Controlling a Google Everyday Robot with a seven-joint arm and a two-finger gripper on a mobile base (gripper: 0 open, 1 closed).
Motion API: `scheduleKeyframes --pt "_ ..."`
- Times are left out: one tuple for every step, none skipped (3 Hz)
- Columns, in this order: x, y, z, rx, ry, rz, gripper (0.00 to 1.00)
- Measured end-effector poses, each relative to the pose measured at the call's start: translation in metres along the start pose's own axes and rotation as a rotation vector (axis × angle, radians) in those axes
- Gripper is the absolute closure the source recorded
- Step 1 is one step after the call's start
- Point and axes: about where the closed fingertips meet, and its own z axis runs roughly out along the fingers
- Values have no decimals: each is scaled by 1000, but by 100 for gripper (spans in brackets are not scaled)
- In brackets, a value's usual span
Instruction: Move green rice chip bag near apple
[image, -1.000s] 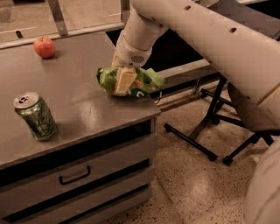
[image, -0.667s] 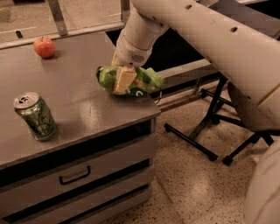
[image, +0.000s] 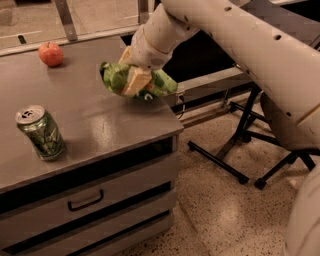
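Over on the left of the grey worktop (image: 100, 117), the green soda can (image: 40, 132) stands upright near the front edge, right where it was a second ago, and behind it the apple (image: 51, 53) sits unmoved near the back edge. Now the change: the green rice chip bag (image: 115, 77) has come up and leftward from its earlier spot by the right edge. It is crumpled in the claw (image: 131, 70), whose tan fingers are clamped on it from above, and it is still well apart from the apple. The white arm (image: 240, 35) slants down from the upper right. Below the worktop, grey drawers show a dark handle (image: 86, 200). To the right lies a speckled floor (image: 225, 200) with the black legs of a stand (image: 235, 145).
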Motion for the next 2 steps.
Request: scheduleKeyframes --pt "-12 -36 -13 117 -60 -83 100" --pt "-20 -71 -18 199 -132 -134 100"
